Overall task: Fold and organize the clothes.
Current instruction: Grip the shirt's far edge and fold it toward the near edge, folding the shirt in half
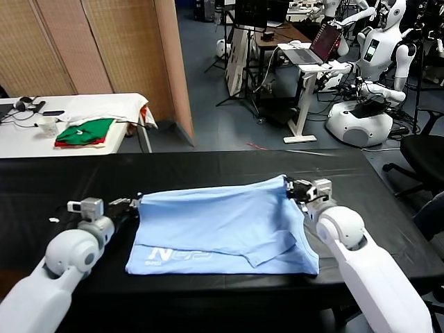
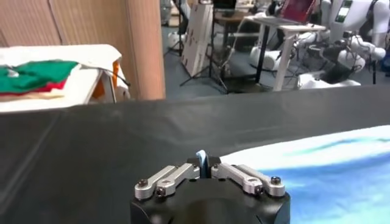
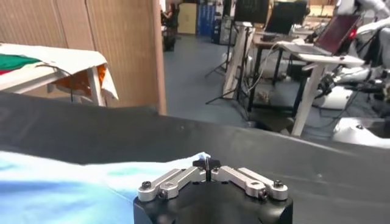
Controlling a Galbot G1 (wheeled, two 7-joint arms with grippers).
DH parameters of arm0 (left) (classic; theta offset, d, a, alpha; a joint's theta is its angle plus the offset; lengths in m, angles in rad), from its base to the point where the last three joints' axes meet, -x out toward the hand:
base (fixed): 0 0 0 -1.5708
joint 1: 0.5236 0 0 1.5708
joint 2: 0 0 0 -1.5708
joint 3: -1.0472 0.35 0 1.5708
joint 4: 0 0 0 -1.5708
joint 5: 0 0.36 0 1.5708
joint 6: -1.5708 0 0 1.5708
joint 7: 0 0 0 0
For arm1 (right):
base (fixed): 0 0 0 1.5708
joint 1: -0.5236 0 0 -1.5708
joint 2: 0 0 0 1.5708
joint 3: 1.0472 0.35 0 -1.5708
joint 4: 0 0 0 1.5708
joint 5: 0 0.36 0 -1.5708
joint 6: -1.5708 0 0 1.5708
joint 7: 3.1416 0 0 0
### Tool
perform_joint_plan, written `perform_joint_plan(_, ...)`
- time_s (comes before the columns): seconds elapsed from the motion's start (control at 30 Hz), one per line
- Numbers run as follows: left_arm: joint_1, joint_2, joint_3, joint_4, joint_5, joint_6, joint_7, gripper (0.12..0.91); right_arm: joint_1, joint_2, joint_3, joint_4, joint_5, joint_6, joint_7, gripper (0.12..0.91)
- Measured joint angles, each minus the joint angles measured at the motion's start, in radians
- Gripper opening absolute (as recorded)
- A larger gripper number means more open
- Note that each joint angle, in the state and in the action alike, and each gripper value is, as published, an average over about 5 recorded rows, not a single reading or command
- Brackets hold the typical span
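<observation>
T-shirt (image 1: 222,225) lies partly folded on the black table (image 1: 208,166), lettering at its near edge. Left gripper (image 1: 133,205) pinches the far left corner, a sliver of blue between its closed fingers (image 2: 177,173); right gripper (image 1: 297,189) is clamped on the far right corner, though the cloth there is hard to make out. This looks like mid-fold: next, both should carry that far edge evenly toward the near hem. Beyond, a side table holds green-and-red garments (image 1: 84,132).
</observation>
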Motion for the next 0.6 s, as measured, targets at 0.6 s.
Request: perform_joint_plan(0.6, 0.219, -0.003, -0.091, -0.123, 0.042, 0.032, -0.002, 0.208, -0.28, -0.034, 0.071, 0.175, -0.066, -0.106, 0.008, 0.141)
